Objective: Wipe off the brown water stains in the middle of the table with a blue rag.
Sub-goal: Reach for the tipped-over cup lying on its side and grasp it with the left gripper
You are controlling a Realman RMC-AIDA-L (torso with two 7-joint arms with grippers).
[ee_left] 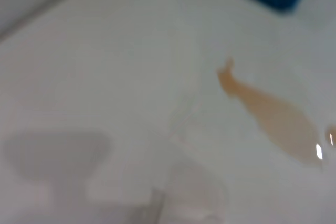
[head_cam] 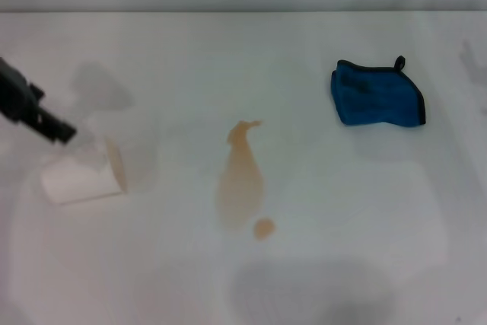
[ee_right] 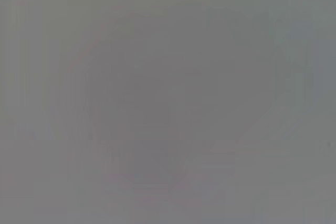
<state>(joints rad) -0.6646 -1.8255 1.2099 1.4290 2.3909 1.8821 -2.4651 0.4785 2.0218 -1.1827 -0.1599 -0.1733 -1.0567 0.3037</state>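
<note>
One blue rag (head_cam: 377,96) lies on the table (head_cam: 319,188), far right of centre, apart from the stains. Brown water stains (head_cam: 241,179): two marks, one long teardrop patch and one small round dot beside it, mid-table. One whitish cup (head_cam: 84,174) lies tipped at left. Left gripper (head_cam: 46,123) hovers above the cup; finger state cannot be told. Right gripper unseen.

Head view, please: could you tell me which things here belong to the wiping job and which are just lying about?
Belong to the job:
- blue rag, lying untouched
- brown water stains, long patch plus small dot
- table

Just lying about:
- cup, tipped on its side beside the left gripper
</note>
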